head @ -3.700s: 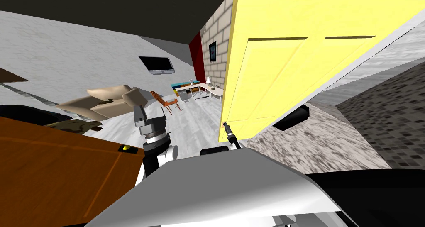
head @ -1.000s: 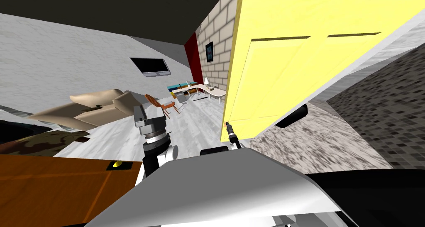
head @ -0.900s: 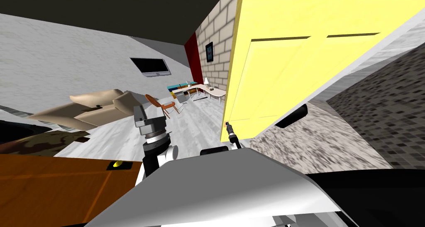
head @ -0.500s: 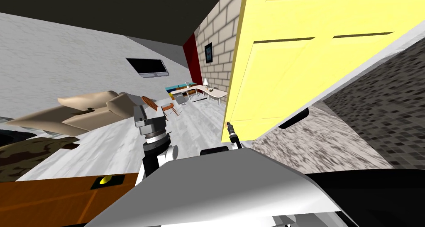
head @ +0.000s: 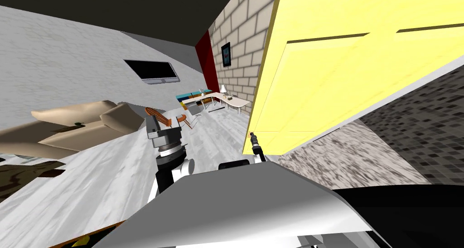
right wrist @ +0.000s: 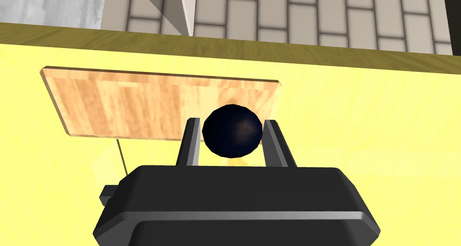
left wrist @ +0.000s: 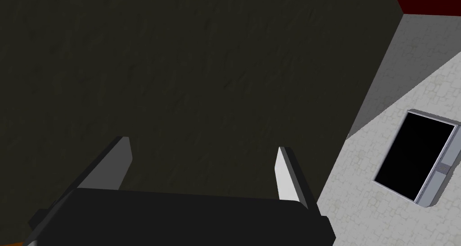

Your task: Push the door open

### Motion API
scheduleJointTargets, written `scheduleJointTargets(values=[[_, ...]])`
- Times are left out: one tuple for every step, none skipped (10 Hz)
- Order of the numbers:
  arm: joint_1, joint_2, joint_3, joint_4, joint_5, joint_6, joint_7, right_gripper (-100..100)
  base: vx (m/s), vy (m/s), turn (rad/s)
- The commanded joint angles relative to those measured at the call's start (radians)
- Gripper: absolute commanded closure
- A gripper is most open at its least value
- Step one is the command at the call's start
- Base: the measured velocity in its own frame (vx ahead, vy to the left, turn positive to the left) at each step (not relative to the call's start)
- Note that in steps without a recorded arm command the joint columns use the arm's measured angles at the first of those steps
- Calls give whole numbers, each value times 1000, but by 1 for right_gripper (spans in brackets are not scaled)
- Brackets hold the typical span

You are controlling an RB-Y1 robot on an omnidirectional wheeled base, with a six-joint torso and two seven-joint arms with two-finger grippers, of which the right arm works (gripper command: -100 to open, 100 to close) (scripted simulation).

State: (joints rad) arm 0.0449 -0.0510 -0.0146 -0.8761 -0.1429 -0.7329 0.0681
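Note:
The yellow panelled door (head: 344, 64) stands ajar on my right, its free edge toward me and a living room showing past it. In the right wrist view a round black knob (right wrist: 232, 131) sits on a light wooden plate (right wrist: 135, 106) on the door's face (right wrist: 369, 122). My right gripper (right wrist: 232, 139) is shut on the knob, one finger pressing each side; in the head view it (head: 252, 135) meets the door's left edge. My left gripper (head: 153, 125) is raised at my left, and its wrist view shows it (left wrist: 202, 167) open with nothing between its fingers.
A beige sofa (head: 77, 125), an orange chair (head: 154, 114) and a white desk (head: 229, 100) stand in the room ahead. A brick wall (head: 244, 41) runs behind the door. Speckled floor (head: 349, 161) and a dark tiled wall (head: 417, 118) lie to the right.
The door has swung further open and I have moved with it. The brown door at my left has slid almost out of the picture. My right gripper still holds the knob.

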Motion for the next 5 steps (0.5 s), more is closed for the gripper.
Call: scheduleJointTargets(values=[[-16, 7, -29, 20, -13, -9, 8, 100, 184, 73, -86], [-18, 10, -36, 21, -16, -8, 10, 100, 191, 66, -58], [-8, 10, -27, 13, -12, 0, 9, 100, 87, 27, -21], [-10, 3, -41, 13, -20, -2, 13, 100, 124, 19, -25], [-10, 0, -50, 14, -24, -3, 16, 100, 219, 38, -50]])
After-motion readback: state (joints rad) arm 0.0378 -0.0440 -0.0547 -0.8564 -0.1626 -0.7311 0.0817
